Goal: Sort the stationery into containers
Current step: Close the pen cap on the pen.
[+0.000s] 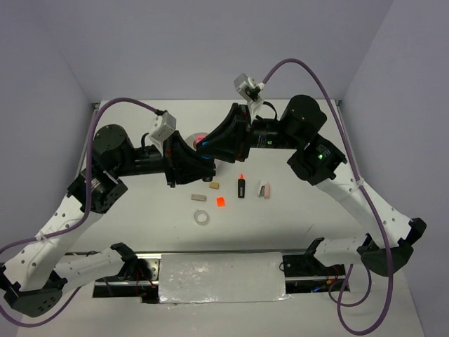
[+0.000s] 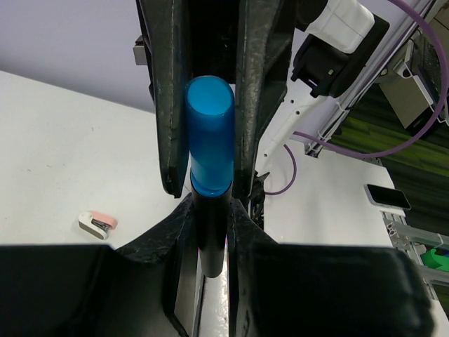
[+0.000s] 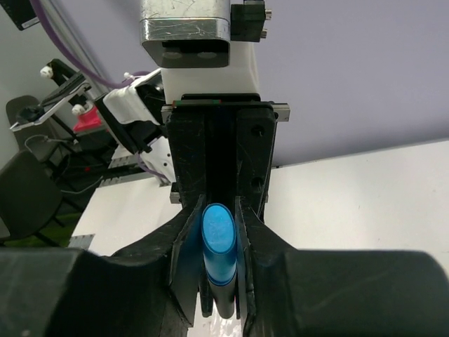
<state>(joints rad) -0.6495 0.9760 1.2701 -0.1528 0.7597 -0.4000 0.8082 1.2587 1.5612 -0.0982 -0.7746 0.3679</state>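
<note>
A black marker with a blue cap [image 2: 209, 140] is held between both grippers above the table's far middle. My left gripper [image 2: 208, 214] is shut on its black barrel. My right gripper [image 3: 217, 242] is shut on the blue cap [image 3: 218, 235]. In the top view the two grippers meet tip to tip, left [image 1: 198, 159] and right [image 1: 212, 147]. The round white tub [image 1: 191, 136] is mostly hidden behind them, with something pink in it. On the table lie an orange-capped marker [image 1: 240, 187], a pink and white item [image 1: 264, 189], a tan eraser [image 1: 198, 197], an orange square [image 1: 220, 202] and a clear tape ring [image 1: 202, 218].
A small tan piece [image 1: 213, 186] lies by the eraser. The pink and white item also shows in the left wrist view [image 2: 97, 223]. A foil-covered strip [image 1: 221, 277] runs along the near edge between the arm bases. Purple cables loop over both arms.
</note>
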